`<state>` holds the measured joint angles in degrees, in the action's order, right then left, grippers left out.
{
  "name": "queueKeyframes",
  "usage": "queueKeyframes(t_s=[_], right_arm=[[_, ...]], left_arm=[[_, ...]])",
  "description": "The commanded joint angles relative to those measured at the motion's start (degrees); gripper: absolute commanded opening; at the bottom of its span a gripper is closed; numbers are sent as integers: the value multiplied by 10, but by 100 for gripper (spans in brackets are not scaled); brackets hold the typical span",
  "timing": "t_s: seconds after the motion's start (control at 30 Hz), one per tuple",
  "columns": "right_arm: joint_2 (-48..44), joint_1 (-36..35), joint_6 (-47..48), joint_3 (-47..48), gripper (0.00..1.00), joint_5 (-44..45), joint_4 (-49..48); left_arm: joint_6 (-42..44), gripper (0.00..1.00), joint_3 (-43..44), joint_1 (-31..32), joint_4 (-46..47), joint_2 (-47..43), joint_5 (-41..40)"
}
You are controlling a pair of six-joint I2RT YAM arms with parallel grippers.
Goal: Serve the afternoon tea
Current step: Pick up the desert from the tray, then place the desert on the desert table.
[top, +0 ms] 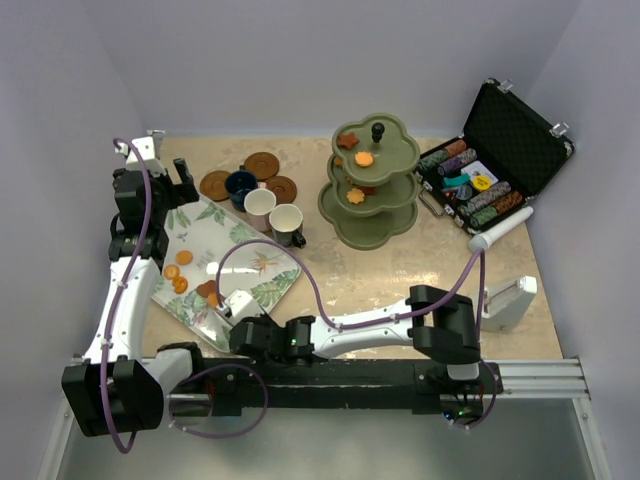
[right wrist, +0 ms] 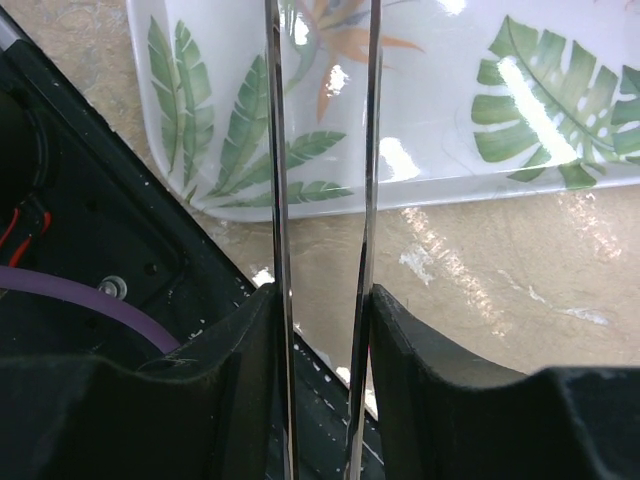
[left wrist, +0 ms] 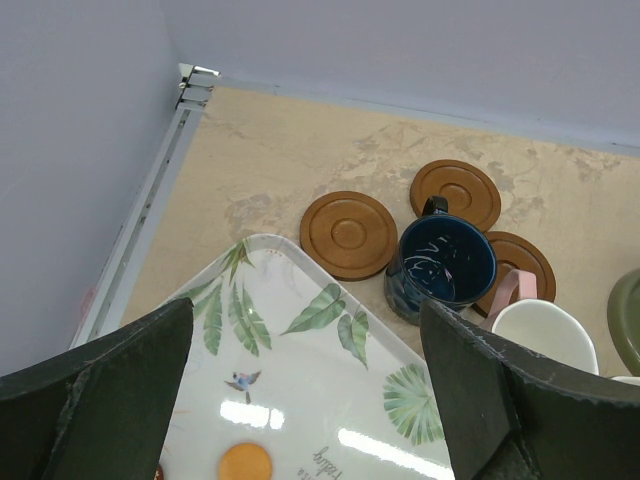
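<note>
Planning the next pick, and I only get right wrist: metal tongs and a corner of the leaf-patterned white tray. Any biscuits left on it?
Observer: Yes, several orange and brown biscuits lie on the leaf-patterned white tray, toward the left arm's side.
Operator: Left gripper in the way?
Observer: It hangs open above the tray's far corner, holding nothing.
Operator: Anything served yet?
Observer: The olive-green three-tier stand already holds some, including a brown star biscuit on top.

Small script [left wrist: 322, 462] on the tray [left wrist: 290, 380] (partly cut off) is hard to read.
</note>
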<state>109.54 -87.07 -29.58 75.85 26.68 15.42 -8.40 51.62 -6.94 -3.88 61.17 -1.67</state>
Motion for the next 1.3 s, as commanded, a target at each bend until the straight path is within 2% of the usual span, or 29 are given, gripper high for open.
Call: queueKeyframes(t_s=[0.0, 0.33, 0.87, 1.07, 1.27], right_arm=[[-44, 0, -1, 32, 38, 42, 7], [-126, 39, 14, 46, 36, 91, 45], [-302, 182, 66, 63, 36, 177, 125], [-340, 243, 96, 92, 36, 198, 158], [-373, 298, 108, 77, 36, 194, 185]], left_arm=[[-6, 99, 1, 3, 29, -10, -1], [1, 99, 1, 3, 27, -20, -13], [8, 99, 2, 3, 27, -36, -26], [8, 99, 2, 4, 26, -36, -25], [8, 99, 2, 3, 27, -35, -25]])
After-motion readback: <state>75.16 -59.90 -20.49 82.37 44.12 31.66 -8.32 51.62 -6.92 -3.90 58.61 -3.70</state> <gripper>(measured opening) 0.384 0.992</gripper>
